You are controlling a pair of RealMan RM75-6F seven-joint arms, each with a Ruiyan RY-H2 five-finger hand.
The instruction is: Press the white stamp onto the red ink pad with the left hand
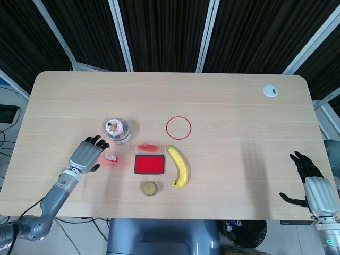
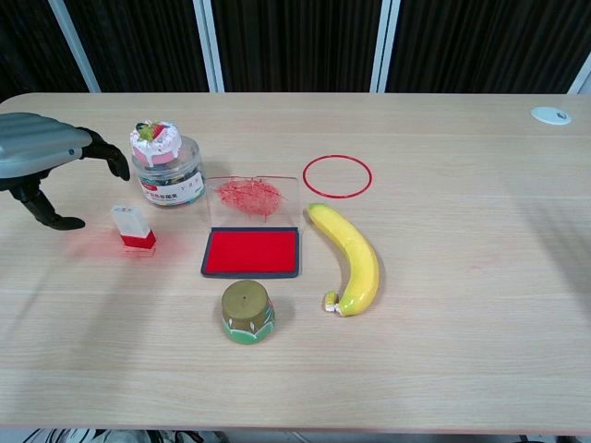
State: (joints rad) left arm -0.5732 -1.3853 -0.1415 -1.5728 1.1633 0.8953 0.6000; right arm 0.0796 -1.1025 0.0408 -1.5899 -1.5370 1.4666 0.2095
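The stamp (image 2: 134,228) was seen standing upright on the counter (image 2: 443,351), at about nine o'clock from the ink pad (image 2: 251,252) and well apart from it, ungrasped. The left hand (image 2: 46,161) was held just beside the stamp, at its ten o'clock in the chest view, fingers apart and curved with nothing between them. The right hand (image 1: 311,183) was kept spread and empty at the counter's four o'clock corner, far from everything.

The stamp could be judged tall and narrow, so a glancing touch from one finger before the thumb was set opposite would probably tip it over. The jar (image 2: 167,166) stood close at the stamp's one o'clock, and could be struck by the outer fingers if the hand were brought in too wide. The pad's clear lid (image 2: 254,198) was hinged open at the far edge; a carry that overshot toward twelve o'clock might land the stamp on it rather than on the red. A tilted press would ink the face unevenly.

The head view showed both hands and the left forearm's line of approach from seven o'clock, but the stamp appeared there only as a small pale block. The chest view gave the stamp's height, its red base and the gap under the fingers, while the right hand was left out of it entirely
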